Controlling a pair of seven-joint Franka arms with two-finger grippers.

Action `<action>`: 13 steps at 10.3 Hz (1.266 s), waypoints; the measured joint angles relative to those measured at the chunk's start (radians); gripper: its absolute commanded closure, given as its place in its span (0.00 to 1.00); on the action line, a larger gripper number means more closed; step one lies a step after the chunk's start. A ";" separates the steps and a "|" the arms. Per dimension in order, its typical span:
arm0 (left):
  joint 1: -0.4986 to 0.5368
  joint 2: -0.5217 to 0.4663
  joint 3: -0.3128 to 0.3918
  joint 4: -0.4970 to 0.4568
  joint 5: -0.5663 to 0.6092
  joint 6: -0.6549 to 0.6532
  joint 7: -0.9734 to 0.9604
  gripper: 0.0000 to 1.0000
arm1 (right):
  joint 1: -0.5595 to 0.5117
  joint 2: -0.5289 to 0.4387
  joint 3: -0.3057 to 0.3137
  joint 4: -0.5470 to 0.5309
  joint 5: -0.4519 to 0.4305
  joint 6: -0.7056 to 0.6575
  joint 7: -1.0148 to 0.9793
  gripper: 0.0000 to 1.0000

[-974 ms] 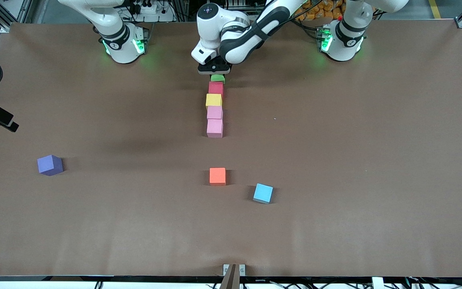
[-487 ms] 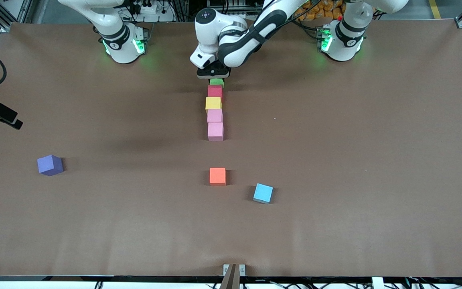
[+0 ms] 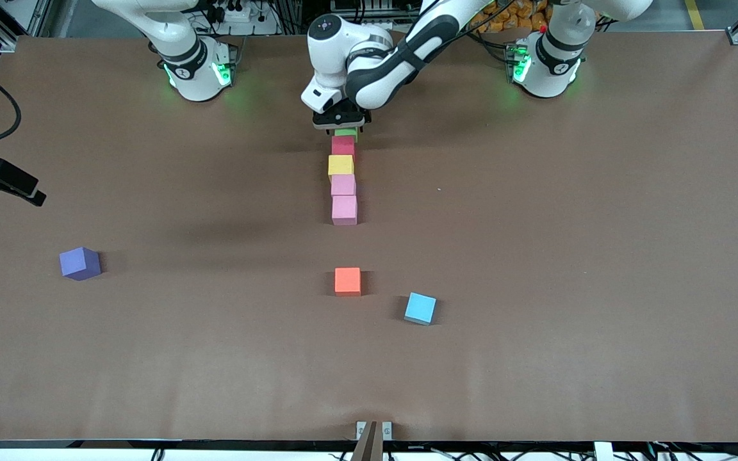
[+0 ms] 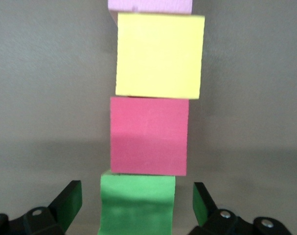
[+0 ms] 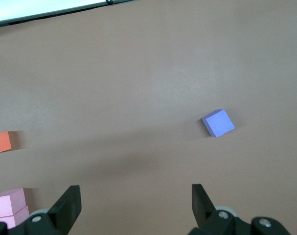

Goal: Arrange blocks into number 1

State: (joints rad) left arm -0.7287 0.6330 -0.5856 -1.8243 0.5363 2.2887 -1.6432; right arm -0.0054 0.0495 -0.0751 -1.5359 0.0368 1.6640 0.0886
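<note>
5 blocks form a row (image 3: 343,179) on the table (image 3: 567,256), touching one after another and running straight away from the front camera. My left gripper (image 3: 342,127) sits around the farthest block (image 4: 137,205), fingers apart from its sides. A 6th block (image 3: 347,280) lies nearer the camera, in line with the row. A 7th block (image 3: 420,308) lies near it, toward my left arm's end. An 8th block (image 3: 79,262) lies well apart toward my right arm's end, where my right gripper (image 5: 136,198) waits above the table.
</note>
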 measured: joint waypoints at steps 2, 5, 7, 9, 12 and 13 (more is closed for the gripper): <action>0.002 -0.027 0.001 0.028 -0.001 -0.034 -0.004 0.00 | -0.005 0.000 -0.008 0.000 0.000 0.000 0.000 0.00; 0.071 -0.049 0.005 0.105 -0.004 -0.087 -0.006 0.00 | -0.004 0.000 -0.010 0.000 0.000 -0.004 0.000 0.00; 0.164 -0.067 0.005 0.136 -0.005 -0.113 0.027 0.00 | -0.004 0.000 -0.010 0.000 0.000 -0.007 0.000 0.00; 0.256 -0.073 0.007 0.143 -0.006 -0.129 0.121 0.00 | -0.003 0.002 -0.009 0.000 0.000 -0.008 0.000 0.00; 0.429 -0.074 0.015 0.157 -0.006 -0.133 0.291 0.00 | 0.000 0.003 -0.002 -0.001 0.000 -0.008 0.001 0.00; 0.496 -0.076 0.015 0.172 -0.007 -0.133 0.348 0.00 | 0.000 0.003 -0.002 -0.001 0.000 -0.008 0.001 0.00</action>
State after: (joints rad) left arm -0.2324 0.5572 -0.5703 -1.6525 0.5296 2.1555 -1.2952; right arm -0.0050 0.0526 -0.0769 -1.5364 0.0368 1.6557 0.0897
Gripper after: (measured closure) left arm 0.000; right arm 0.000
